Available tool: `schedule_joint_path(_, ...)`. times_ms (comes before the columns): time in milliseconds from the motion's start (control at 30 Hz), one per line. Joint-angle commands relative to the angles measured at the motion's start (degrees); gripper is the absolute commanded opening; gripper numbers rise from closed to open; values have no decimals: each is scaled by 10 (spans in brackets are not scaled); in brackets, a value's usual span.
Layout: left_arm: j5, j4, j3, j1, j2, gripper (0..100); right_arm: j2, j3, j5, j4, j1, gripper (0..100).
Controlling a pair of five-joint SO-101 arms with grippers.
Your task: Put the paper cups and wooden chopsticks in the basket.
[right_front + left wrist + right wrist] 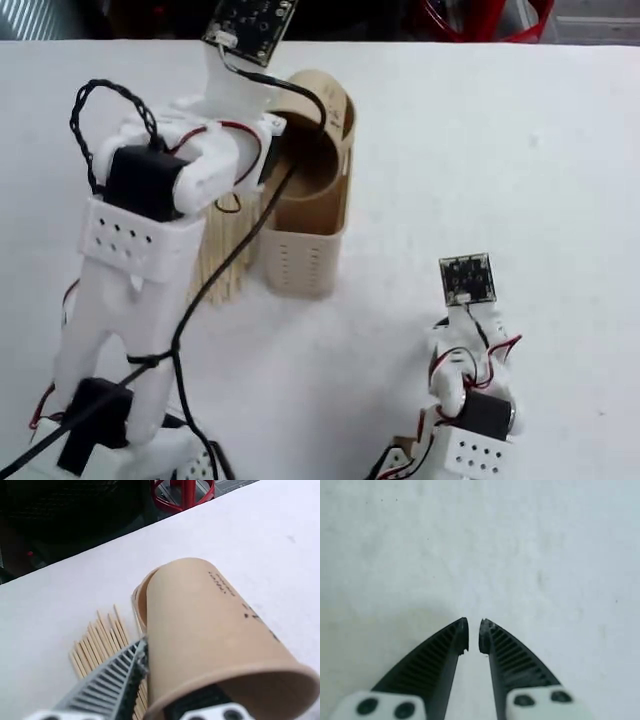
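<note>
Over the basket point(300, 265), a paper cup point(210, 640) is pinched by its rim.
The left gripper point(165, 682) clamps the cup wall, one finger inside and one outside. The cup lies nearly on its side, its long axis running away from the gripper and its mouth toward it. So thin a pinch could slip or crumple, dropping the cup onto the wooden chopsticks point(97, 642) beside the basket. The right gripper point(473, 636), well apart from the basket, is nearly closed and holds nothing.

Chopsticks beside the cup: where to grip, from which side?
Mid-length of the chopsticks, from straight above, closing across the row. They lie flat, side by side on the table, so a sideways approach would likely just push them.
</note>
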Motion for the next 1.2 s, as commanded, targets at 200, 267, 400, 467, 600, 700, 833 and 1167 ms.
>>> schedule_joint_path(200, 3, -3, -4, -7, 0, 127, -6, 4, -5, -11, 4, 48)
schedule_joint_path(267, 3, -19, -5, -7, 0, 128, -6, 4, -5, -10, 4, 48)
schedule_joint_path(400, 3, -62, -5, -6, 0, 128, -6, 4, -5, -10, 4, 48)
schedule_joint_path(467, 3, -80, -5, -4, 0, 128, -6, 4, -5, -10, 4, 48)
schedule_joint_path(600, 3, -105, -5, -4, 0, 129, -6, 4, -5, -10, 4, 48)
schedule_joint_path(700, 3, -109, -6, -4, 0, 129, -6, 4, -5, -10, 4, 48)
schedule_joint_path(833, 3, -131, -4, -4, 0, 129, -6, 4, -5, -10, 4, 48)
schedule_joint_path(1167, 3, -144, 20, -7, 36, 129, -6, 4, -5, -10, 4, 48)
